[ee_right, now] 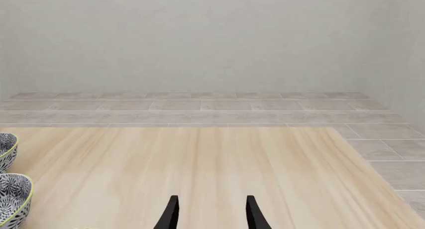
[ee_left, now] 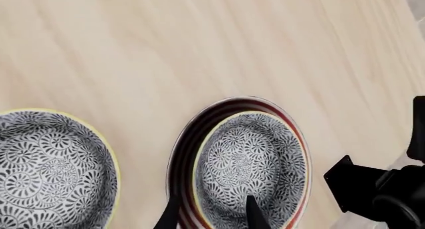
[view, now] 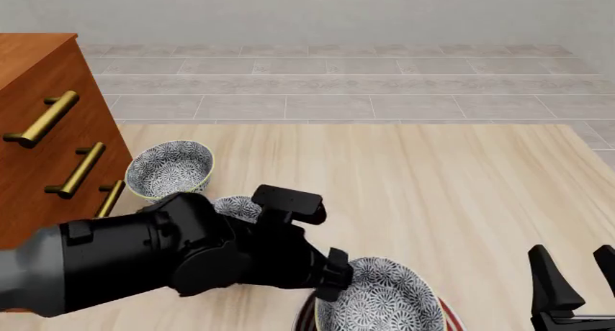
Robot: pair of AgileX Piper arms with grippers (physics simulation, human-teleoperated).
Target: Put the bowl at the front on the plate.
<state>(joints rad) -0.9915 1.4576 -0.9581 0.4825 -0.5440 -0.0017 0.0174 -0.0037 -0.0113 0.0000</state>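
My blue-grey floral ceramic bowl with the yellow rim [ee_left: 249, 164] sits on the white red-ringed plate [ee_left: 182, 154], my left pincer [ee_left: 211, 214] spread across its rim, one finger inside, one outside.

A second patterned bowl [ee_left: 53, 169] stands just beside on the pale wooden desk [ee_left: 199, 45], a third [view: 170, 169] by the brown drawer cabinet [view: 43, 129]. My left arm hides much of the middle bowl in the front view; my right pincer [ee_right: 209, 214] is parted and empty.

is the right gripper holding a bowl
No, in the right wrist view the right gripper stands open over the bare wooden table with nothing between its fingers.

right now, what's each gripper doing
Left gripper: fingers straddle the bowl rim on the plate; grip cannot be told.
Right gripper: open, empty.
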